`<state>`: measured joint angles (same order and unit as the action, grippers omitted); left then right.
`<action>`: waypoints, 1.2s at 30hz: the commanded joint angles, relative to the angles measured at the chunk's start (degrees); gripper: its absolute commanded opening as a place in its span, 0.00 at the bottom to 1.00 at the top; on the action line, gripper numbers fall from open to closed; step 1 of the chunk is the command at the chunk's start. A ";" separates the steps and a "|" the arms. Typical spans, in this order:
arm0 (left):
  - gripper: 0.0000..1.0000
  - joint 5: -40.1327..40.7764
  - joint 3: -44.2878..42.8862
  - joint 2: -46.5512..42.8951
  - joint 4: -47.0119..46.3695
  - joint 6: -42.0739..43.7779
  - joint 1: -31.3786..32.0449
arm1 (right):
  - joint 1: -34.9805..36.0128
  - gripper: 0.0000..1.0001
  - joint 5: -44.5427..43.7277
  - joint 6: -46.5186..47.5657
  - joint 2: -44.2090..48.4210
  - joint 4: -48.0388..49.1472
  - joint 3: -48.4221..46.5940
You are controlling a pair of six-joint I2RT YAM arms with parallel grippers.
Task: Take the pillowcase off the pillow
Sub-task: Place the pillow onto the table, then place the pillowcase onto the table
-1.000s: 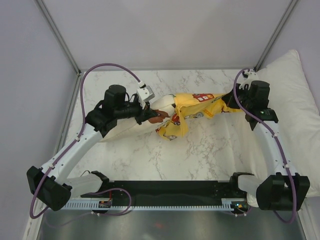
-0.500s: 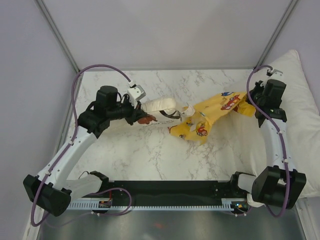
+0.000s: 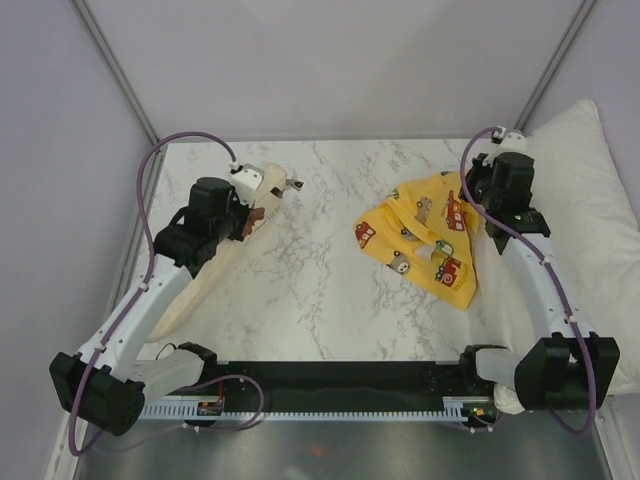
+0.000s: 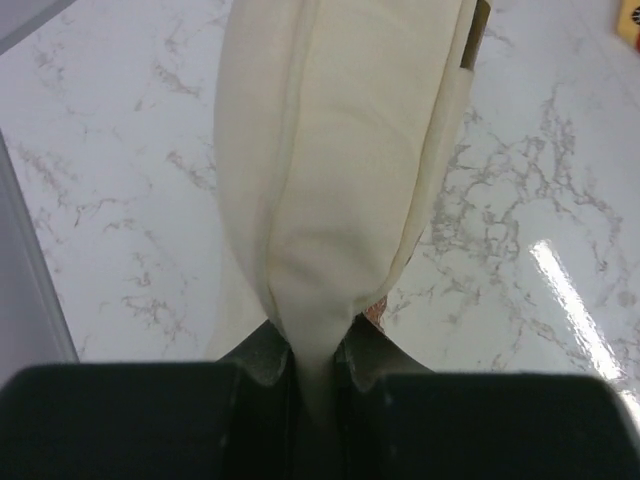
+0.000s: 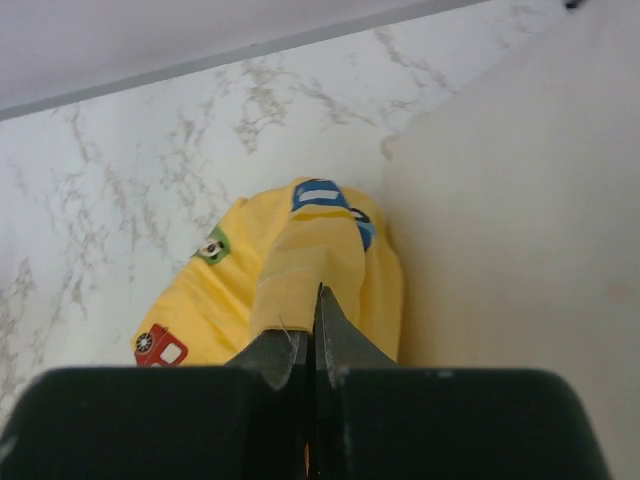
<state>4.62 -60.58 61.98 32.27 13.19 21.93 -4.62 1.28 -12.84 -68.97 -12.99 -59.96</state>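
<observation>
Your left pincer (image 4: 312, 355) is clamped on a pinched fold of the small cream-beige soft pillow (image 4: 330, 150), with the cloth squeezed between the two jaws. The plain fabric runs straight ahead of that pincer to a small brown tag (image 4: 478, 30) at its far end. From the overhead camera, the rest of the pillow trails back beneath the left arm along the white marble bench (image 3: 320, 290). Your right pincer (image 5: 312, 345) is closed tight on a folded edge of the bright yellow fabric pillowcase printed with cartoon cars and trucks (image 3: 430, 245). The case falls away from those jaws and hangs loosely over the bench, just ahead of the pincer and to its left. It is completely off the pillow, and bare marble separates the two, so they are well apart on opposite sides of the bench. A much larger bright white pillow (image 3: 590, 230) lies just to the right of the right pincer, and its near edge fills the right side of that wrist view. I cannot tell whether the yellow case touches it.
</observation>
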 commanded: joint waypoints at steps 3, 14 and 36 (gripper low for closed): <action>0.02 8.84 -1.04 0.25 -6.08 -2.38 -0.84 | 8.57 0.00 0.30 1.76 -1.08 2.54 -2.70; 0.98 -3.91 -3.92 -0.28 -6.70 -7.65 -0.75 | 11.39 0.58 2.94 2.73 1.73 -4.83 -4.02; 1.00 -0.06 -8.24 -5.28 -8.36 -18.11 -0.75 | 11.65 0.98 5.05 2.65 16.41 -9.95 -2.26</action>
<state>0.84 -68.95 58.85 26.87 -2.76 21.23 6.90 5.39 -10.26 -52.95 -23.09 -61.87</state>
